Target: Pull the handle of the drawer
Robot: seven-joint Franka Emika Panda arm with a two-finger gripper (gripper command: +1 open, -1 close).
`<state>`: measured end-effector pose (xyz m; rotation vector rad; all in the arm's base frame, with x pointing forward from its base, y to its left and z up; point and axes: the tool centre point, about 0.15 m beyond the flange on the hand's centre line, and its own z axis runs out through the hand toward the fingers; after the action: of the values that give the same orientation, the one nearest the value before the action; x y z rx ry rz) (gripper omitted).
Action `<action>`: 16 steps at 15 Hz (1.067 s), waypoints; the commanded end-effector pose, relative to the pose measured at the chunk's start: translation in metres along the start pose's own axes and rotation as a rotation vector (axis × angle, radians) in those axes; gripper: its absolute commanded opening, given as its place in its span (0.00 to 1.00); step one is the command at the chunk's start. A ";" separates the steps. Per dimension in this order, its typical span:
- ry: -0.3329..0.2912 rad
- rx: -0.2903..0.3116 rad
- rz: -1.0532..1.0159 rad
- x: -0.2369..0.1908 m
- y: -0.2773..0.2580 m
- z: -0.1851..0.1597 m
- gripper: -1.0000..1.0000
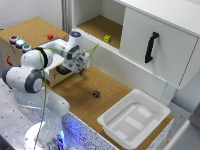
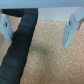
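Exterior view: gripper (image 1: 79, 70) hangs low over the cork floor by the wooden box (image 1: 12, 50), nothing in it; the sliding door (image 1: 157, 42) is well off toward the exterior view's right and higher up, its black handle (image 1: 151, 47) running near-vertical on the white front. Wrist view: fingers (image 2: 71, 27) spread wide and empty over cork, the drawer's black handle crossing at the left, close to the left finger. My read: the reach goes left in the wrist view and down, jaws straddling the handle's long axis.
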<state>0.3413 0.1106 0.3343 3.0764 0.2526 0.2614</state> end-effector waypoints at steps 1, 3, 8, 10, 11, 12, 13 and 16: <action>-0.049 -0.100 0.016 -0.002 0.017 -0.003 1.00; -0.030 -0.061 0.025 -0.003 0.019 -0.007 1.00; 0.027 -0.071 -0.008 -0.002 0.019 -0.030 1.00; 0.013 -0.095 -0.005 -0.006 0.034 -0.028 1.00; 0.007 -0.111 -0.009 -0.007 0.037 -0.027 1.00; -0.006 -0.133 -0.014 -0.009 0.043 -0.023 1.00; -0.014 -0.128 -0.014 -0.010 0.046 -0.018 1.00; -0.030 -0.104 -0.003 -0.019 0.059 -0.001 1.00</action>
<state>0.3396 0.0902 0.3518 3.0100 0.2343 0.2952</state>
